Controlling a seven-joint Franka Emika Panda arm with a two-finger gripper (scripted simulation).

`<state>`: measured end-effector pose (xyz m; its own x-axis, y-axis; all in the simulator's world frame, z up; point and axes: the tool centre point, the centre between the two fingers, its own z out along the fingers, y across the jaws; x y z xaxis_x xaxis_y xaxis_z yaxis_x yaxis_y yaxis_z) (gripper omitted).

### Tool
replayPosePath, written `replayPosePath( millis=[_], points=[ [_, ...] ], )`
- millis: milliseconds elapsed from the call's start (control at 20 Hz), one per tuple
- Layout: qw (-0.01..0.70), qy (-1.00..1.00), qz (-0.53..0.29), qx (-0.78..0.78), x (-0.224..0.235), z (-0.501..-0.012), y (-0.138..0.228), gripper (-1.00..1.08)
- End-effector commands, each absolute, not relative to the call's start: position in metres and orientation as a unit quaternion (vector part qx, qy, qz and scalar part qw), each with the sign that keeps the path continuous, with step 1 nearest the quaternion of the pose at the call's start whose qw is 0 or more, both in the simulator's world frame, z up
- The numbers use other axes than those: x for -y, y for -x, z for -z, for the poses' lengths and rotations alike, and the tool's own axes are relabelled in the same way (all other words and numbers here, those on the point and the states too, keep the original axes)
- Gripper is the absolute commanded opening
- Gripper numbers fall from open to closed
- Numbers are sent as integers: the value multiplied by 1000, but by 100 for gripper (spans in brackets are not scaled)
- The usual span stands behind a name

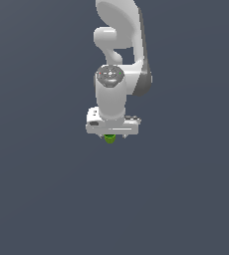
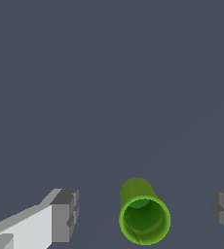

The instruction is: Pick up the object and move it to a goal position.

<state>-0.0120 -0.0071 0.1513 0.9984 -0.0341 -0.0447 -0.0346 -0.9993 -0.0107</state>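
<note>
The object (image 2: 143, 216) is a small bright green cup-like piece with a darker hollow centre. In the wrist view it lies between the two grey fingertips (image 2: 65, 214), with a clear gap on each side. My gripper (image 2: 144, 211) is open around it and touches it on neither side. In the exterior view the white gripper (image 1: 111, 135) hangs straight down from the arm, and only a sliver of the object (image 1: 110, 138) shows under the hand. The fingertips show there just below the hand.
A plain dark grey surface (image 1: 42, 199) fills both views. The white arm (image 1: 119, 40) rises above the gripper toward the upper edge of the exterior view. No other objects or goal marker show.
</note>
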Motion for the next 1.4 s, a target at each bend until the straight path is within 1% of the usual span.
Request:
replayPosePath(
  millis=[0, 500, 900, 1350],
  points=[
    [6, 1000, -22, -17, 7, -151, 12, 100],
    [2, 1000, -8, 0, 9, -163, 3, 100],
    [1, 1000, -8, 20, 10, -160, 5, 100],
    [0, 996, -8, 93, 15, -150, 15, 100]
  ],
)
